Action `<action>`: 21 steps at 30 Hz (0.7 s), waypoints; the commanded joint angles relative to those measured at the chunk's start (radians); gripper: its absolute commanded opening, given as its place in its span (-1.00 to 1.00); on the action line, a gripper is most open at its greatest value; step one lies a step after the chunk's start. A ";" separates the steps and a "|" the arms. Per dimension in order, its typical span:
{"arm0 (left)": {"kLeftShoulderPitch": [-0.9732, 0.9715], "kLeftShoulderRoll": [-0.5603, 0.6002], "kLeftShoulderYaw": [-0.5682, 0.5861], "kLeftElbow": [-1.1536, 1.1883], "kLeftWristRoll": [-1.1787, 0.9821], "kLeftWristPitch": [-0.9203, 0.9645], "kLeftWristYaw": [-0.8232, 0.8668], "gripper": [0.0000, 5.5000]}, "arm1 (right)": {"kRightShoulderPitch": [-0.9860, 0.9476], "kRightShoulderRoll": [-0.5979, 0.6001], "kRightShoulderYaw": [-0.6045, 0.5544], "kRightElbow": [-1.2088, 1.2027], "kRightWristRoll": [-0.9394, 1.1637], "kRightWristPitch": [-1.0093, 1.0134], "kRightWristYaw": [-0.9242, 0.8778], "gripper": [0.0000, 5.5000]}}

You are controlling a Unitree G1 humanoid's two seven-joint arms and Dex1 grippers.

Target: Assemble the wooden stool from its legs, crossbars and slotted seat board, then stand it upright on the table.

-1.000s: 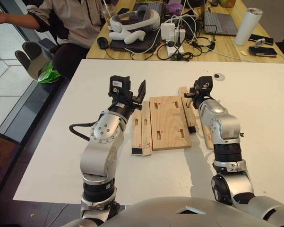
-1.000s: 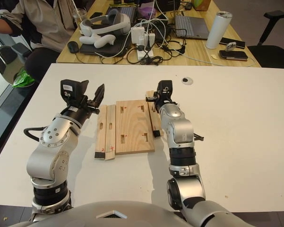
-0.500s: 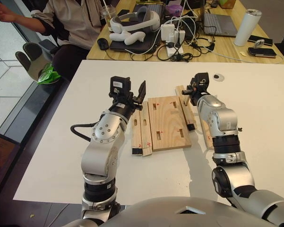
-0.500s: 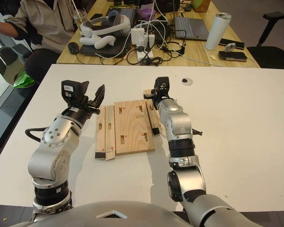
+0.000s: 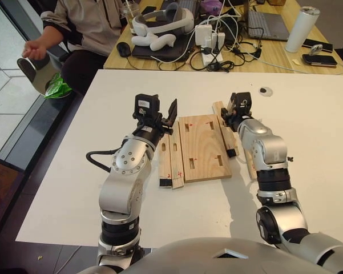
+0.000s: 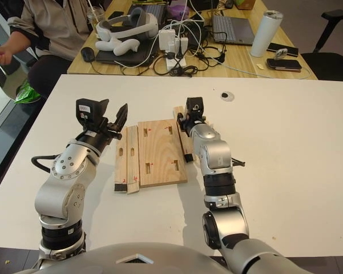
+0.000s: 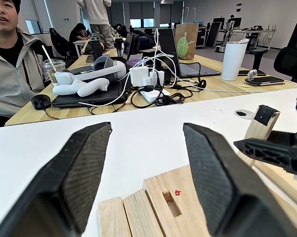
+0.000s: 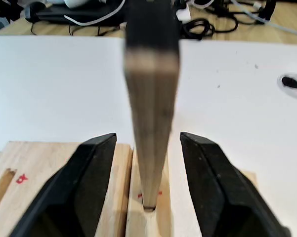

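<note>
The slotted seat board [image 5: 204,149] lies flat in the middle of the white table [image 5: 308,142]. Two slotted wooden pieces [image 5: 171,154] lie side by side along its left edge. A leg [image 5: 228,134] with a black end lies along its right edge. My right gripper [image 5: 228,112] sits over the far end of that leg. It is open, and in the right wrist view a wooden stick [image 8: 150,123] runs between its fingers [image 8: 96,187] with a gap on each side. My left gripper [image 5: 162,113] hangs open above the far ends of the left pieces, holding nothing.
A small round black object [image 5: 265,90] lies on the table behind the right gripper. A wooden desk [image 5: 160,60] with a headset, cables, laptops and a tumbler [image 5: 299,28] stands beyond the far edge. White surface is free to the right and front.
My right gripper has shifted a little leftward and closer over the far end of the right-hand leg. The left arm has kept still.
</note>
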 commanded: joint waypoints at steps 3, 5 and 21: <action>0.008 0.000 -0.008 -0.006 0.003 0.002 0.009 -0.02 | -0.108 -0.015 0.049 -0.167 -0.059 -0.032 -0.025 -0.14; 0.018 0.006 -0.006 -0.011 0.000 0.002 0.006 -0.02 | -0.205 0.003 0.012 -0.172 -0.048 -0.098 -0.045 -0.14; -0.016 0.006 0.000 0.016 -0.011 0.001 -0.001 -0.02 | -0.506 0.004 -0.152 0.311 0.032 -0.549 -0.072 -0.14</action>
